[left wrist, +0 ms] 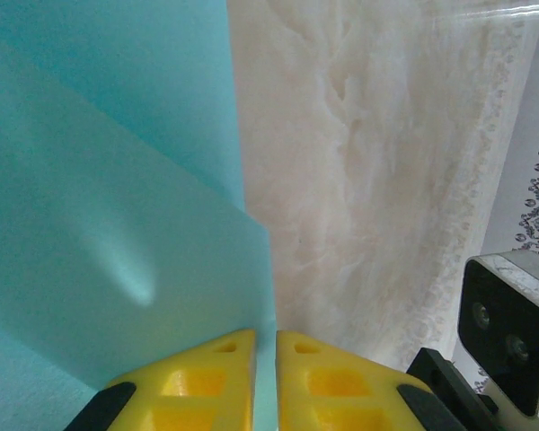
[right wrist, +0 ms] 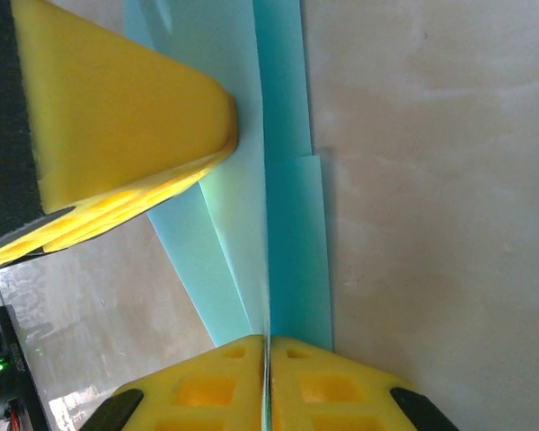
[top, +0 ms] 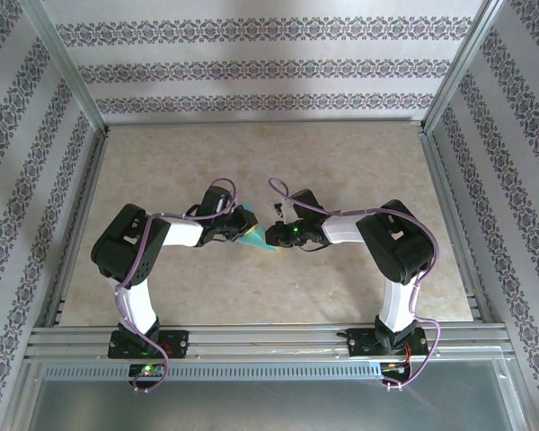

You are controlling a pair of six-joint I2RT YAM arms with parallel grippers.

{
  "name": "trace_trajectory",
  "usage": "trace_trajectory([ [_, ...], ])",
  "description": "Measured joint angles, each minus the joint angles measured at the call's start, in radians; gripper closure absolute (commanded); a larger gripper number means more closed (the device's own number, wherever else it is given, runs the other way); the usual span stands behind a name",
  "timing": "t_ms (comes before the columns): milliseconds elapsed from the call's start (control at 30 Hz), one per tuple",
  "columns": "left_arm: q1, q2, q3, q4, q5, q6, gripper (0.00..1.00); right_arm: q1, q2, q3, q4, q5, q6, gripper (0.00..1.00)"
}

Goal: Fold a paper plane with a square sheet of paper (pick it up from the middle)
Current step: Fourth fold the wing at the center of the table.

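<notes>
Pale marbled table (top: 251,162), wallpapered walls around. At its middle, the folded square sheet of paper (top: 257,239) is nipped between both grippers: left gripper (left wrist: 265,343) pinching one edge, right gripper (right wrist: 268,346) lightly pinching another.

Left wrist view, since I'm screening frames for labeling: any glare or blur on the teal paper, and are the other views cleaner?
Left wrist: a soft pale glare patch on the paper, table texture blurred. Right wrist: fold edges crisp, no glare. Top external: even light, the paper small in frame.
</notes>
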Motion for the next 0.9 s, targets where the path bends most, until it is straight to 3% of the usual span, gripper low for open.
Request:
trace_trajectory([
  [567,0.000,0.021,0.000,0.000,0.000,0.000,0.87,-0.031,-0.063,-0.018,-0.054,-0.023,0.042,0.70],
  [900,0.000,0.021,0.000,0.000,0.000,0.000,0.87,-0.046,-0.138,-0.020,-0.076,-0.024,0.055,0.73],
])
